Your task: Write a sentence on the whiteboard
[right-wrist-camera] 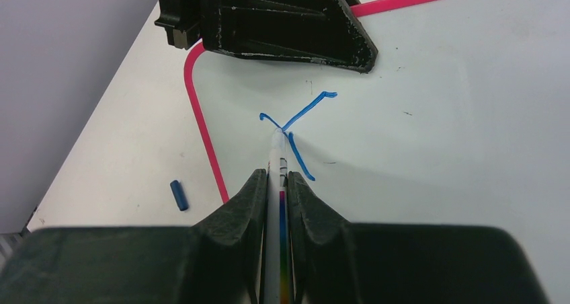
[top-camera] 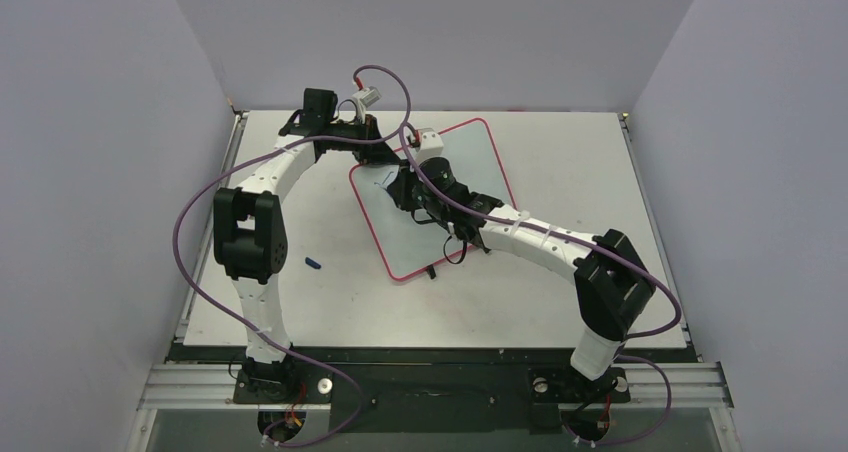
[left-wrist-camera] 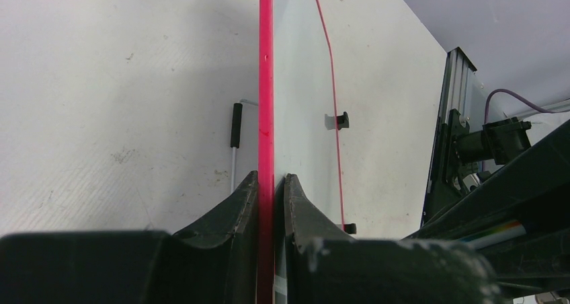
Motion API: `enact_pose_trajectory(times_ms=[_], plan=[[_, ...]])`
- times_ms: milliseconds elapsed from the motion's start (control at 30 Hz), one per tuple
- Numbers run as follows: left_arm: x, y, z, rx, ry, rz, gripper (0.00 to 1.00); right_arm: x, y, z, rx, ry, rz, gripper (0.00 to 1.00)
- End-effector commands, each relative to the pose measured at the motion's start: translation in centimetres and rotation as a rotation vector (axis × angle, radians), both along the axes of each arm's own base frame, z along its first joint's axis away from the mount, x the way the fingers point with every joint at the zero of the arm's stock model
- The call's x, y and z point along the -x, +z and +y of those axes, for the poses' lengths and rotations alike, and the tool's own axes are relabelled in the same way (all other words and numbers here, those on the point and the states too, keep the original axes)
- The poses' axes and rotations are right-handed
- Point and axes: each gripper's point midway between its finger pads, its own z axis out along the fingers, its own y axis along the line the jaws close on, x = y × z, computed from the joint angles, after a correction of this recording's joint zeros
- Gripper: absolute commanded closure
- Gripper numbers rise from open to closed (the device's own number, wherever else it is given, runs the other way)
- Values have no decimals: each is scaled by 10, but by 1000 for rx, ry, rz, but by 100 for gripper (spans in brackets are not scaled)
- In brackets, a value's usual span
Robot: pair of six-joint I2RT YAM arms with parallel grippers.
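The whiteboard (top-camera: 418,248) lies tilted on the table, white with a thin red rim (left-wrist-camera: 266,82). My left gripper (left-wrist-camera: 271,179) is shut on that rim at the board's far corner (top-camera: 388,150), one finger on each side. Its black fingers (right-wrist-camera: 289,28) show at the top of the right wrist view. My right gripper (right-wrist-camera: 277,176) is shut on a white marker (right-wrist-camera: 276,157) with a rainbow stripe. The marker tip touches the board (right-wrist-camera: 437,116). Of the sentence only a few blue strokes (right-wrist-camera: 306,109) show, crossing like a letter K beside the tip. From above, they show just left of the right gripper (top-camera: 397,187).
A blue marker cap (top-camera: 314,264) lies on the table left of the board, also seen from the right wrist (right-wrist-camera: 178,195). Two small black clips (left-wrist-camera: 343,120) sit on the board's near edge. A thin rod with a black end (left-wrist-camera: 236,126) lies beside the rim.
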Motion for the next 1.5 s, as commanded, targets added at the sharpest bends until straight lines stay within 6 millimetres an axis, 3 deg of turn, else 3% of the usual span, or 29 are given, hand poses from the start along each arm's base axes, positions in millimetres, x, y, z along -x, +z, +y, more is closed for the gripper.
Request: enact_pose_trajectory(times_ms=[0,367,600,967,1267,1467], plan=[[7,21,-12,5,-73,-150,100,1,-1,-12,25,-32,0,100],[6,23,-12,23,-72,-148,100,-5,-13,-47,55,-114,18,100],[7,23,-12,23,-69,-146,100,-2,-3,-45,41,-91,4,100],[8,25,-10,20,-66,-153,100,18,37,-40,-19,-11,-62,100],[13,26,-10,35,-103,-165,100,7,36,-56,29,-50,-88,100],[16,27,-10,41,-121,-178,100,3,38,-54,38,-35,-103,100]])
